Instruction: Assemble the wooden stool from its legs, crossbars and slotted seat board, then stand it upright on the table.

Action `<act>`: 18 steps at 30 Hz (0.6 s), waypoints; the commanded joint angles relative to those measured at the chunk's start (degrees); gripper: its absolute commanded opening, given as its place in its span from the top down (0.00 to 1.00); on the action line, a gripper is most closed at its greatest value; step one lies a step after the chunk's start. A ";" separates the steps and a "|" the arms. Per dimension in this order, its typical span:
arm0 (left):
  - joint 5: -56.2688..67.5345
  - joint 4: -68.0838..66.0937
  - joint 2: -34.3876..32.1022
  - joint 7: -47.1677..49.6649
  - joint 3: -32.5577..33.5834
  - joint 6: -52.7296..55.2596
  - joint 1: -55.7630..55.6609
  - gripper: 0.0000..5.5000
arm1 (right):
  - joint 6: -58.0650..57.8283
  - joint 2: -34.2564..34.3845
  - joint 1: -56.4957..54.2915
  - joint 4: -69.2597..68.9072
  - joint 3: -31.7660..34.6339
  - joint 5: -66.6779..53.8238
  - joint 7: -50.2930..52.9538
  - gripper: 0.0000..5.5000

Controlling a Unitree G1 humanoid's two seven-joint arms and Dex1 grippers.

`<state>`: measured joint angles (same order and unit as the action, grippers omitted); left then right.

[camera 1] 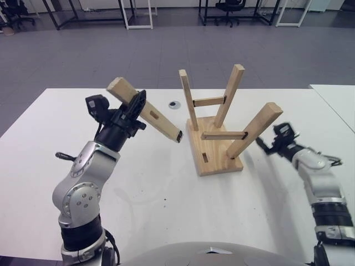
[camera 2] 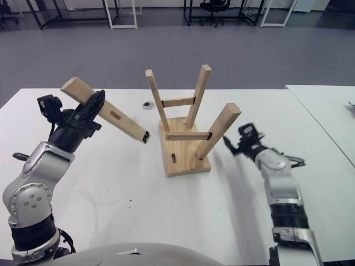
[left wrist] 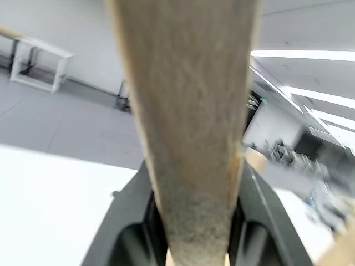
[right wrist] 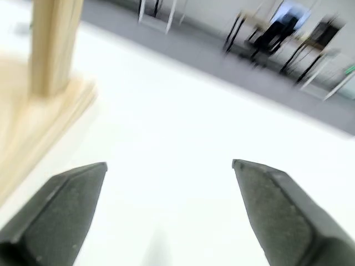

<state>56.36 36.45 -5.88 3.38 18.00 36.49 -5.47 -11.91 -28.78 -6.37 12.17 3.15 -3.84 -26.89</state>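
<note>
The partly built stool lies inverted near the middle of the white rectangular table (camera 1: 166,188). Its light wooden slotted seat board (camera 1: 219,162) rests flat on the tabletop, with one open slot visible at the corner nearest the left arm. Three square-section wooden legs rise from the board and splay outward: the rear left leg (camera 1: 188,100), the rear right leg (camera 1: 229,95) and the front right leg (camera 1: 254,130). The upper short wooden crossbar (camera 1: 208,101) joins the two rear legs. The lower short wooden crossbar (camera 1: 223,135) is seated in the front right leg, and its other end is free.

The loose fourth wooden leg (camera 1: 161,122) is held clear of the table, tilted, with its dark-tipped lower end pointing toward the stool (near the board, not touching it). The left gripper (camera 1: 138,100) is clamped around this leg above its side slot. In the left wrist view, the leg (left wrist: 188,111) runs between the dark fingers (left wrist: 133,238).

The right gripper (camera 1: 266,146) hangs just beside the front right leg, apart from it, with its fingers (right wrist: 61,216) spread and nothing between them.

A small dark round fitting (camera 1: 175,104) sits in the tabletop behind the stool. A second white table (camera 1: 338,102) stands on the robot's right.
</note>
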 commanded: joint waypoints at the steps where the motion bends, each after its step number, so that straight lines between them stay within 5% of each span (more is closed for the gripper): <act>1: 7.27 -3.00 6.56 9.34 3.25 -2.15 3.47 0.81 | 3.96 3.01 3.88 -1.05 -5.09 1.52 -1.80 0.23; 9: 8.25 -7.31 6.28 15.20 1.24 -1.12 4.30 0.81 | 8.19 3.12 6.67 -7.91 -11.17 5.36 -3.05 0.23; 18: -0.99 -17.09 0.41 8.99 -4.83 -0.83 -3.27 0.81 | 9.95 4.72 6.17 -7.25 -12.61 5.67 -2.46 0.23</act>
<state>58.16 21.13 -4.02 13.82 14.36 35.88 -7.18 -1.98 -24.22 0.17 3.89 -9.11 0.70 -29.46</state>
